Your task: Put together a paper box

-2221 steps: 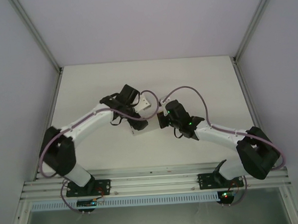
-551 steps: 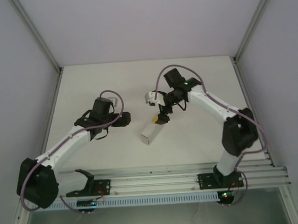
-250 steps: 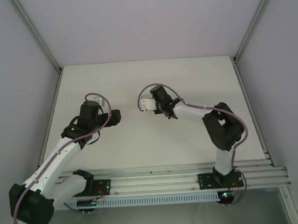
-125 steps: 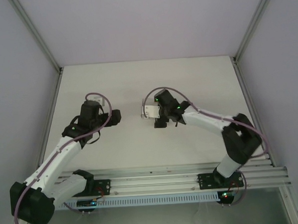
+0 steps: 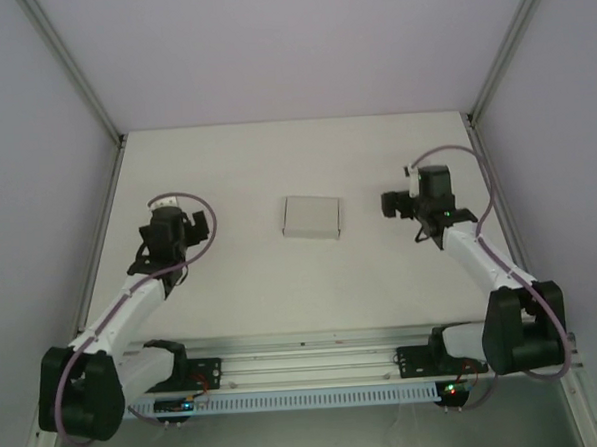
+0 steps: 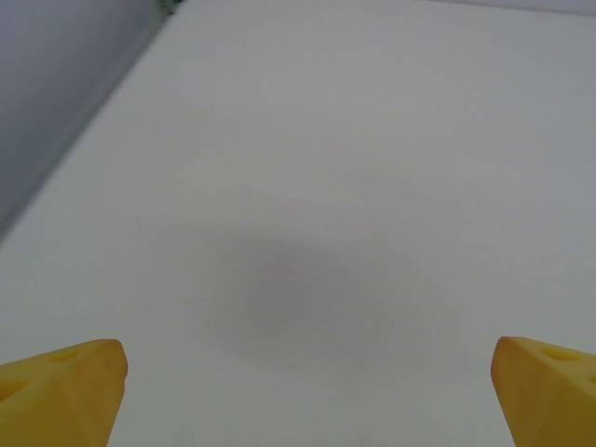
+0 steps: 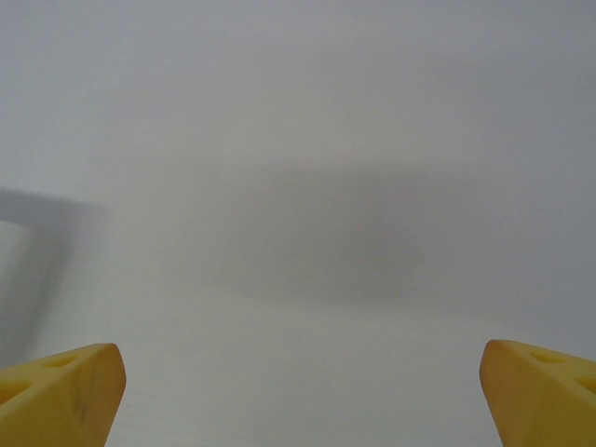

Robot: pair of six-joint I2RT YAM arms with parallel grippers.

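Right arm let go and backed off, so the paper box [image 5: 312, 216] now lies on the surface [image 5: 235, 167] between the arms. Left pincer [image 6: 307, 391] and right pincer [image 7: 303, 391] gape wide, empty, tips cropped.

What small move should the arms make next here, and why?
Probably just draw both arms back to rest. The paper box looks closed and lies flat on the table, while the left gripper and the right gripper are open, empty and well apart from it.
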